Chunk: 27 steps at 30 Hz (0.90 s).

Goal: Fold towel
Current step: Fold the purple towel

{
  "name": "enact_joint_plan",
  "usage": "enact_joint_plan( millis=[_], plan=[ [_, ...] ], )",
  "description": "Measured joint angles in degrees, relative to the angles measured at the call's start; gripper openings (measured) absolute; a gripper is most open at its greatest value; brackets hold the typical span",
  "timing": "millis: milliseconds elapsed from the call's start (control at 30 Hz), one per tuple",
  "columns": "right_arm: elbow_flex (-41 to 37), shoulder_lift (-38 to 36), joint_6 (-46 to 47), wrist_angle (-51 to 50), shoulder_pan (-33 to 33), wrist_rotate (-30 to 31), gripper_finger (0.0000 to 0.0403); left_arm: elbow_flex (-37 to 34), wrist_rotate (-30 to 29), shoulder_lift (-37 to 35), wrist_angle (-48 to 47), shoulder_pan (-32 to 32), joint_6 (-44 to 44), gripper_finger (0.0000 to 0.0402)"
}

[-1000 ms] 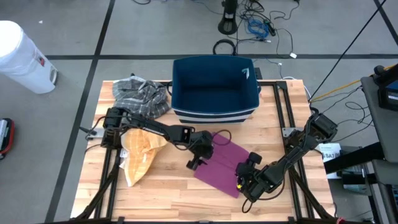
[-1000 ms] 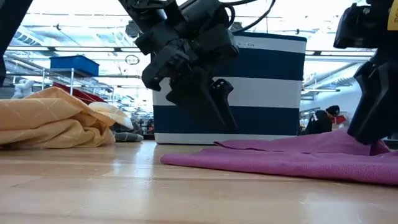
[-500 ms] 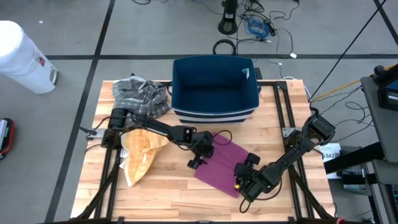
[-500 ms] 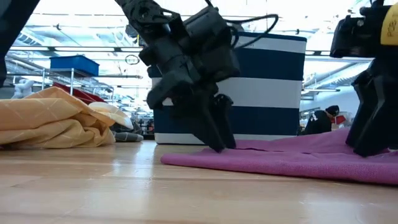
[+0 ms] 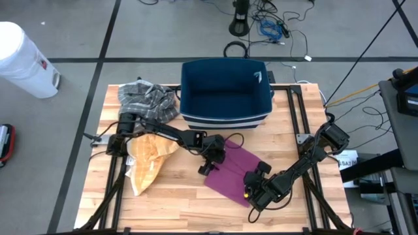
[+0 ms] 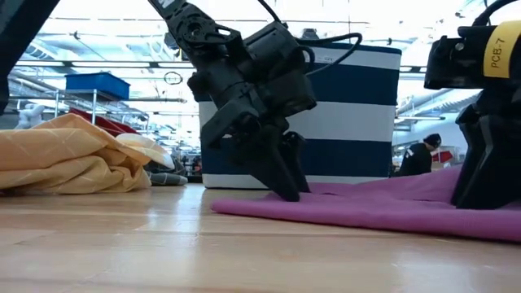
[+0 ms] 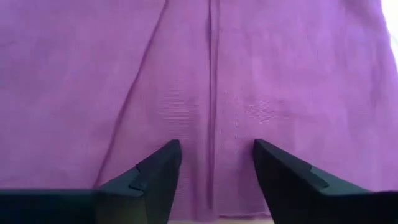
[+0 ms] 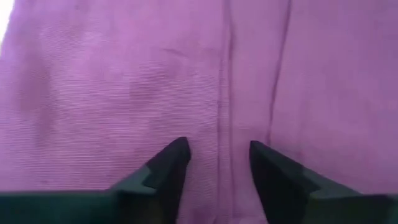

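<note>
Both claws have dropped onto our purple towel [image 5: 233,168]. Left claw [image 7: 214,163] and right claw [image 8: 219,158] each stand parted, fingertips straddling a crease.

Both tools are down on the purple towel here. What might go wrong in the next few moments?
1. The left tool and right tool press onto the purple towel with open fingers over flat cloth; they may close without pinching an edge.
2. The towel already lies doubled, so a tool might lift only one layer.
3. The blue bin stands right behind the towel; a lifted edge might brush it.
</note>
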Motion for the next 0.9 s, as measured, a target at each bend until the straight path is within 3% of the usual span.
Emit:
enact_joint_plan(
  millis=[300, 533, 900],
  plan=[
    [0.0, 0.1, -3.8, 1.7, 0.0, -1.2, 0.0011, 0.0, 1.0, 2.5, -0.4, -0.6, 1.6, 0.0111],
    [-0.1, 0.0, -4.5, 1.6, 0.0, -1.2, 0.0003, 0.0, 0.7, 1.9, -2.3, -1.3, 4.5, 0.0012],
    [-0.3, -6.1, -5.2, -2.7, 0.6, 1.6, 0.0001, -0.6, -6.3, -4.4, -7.1, -3.4, 6.5, 0.0005]
  ],
)
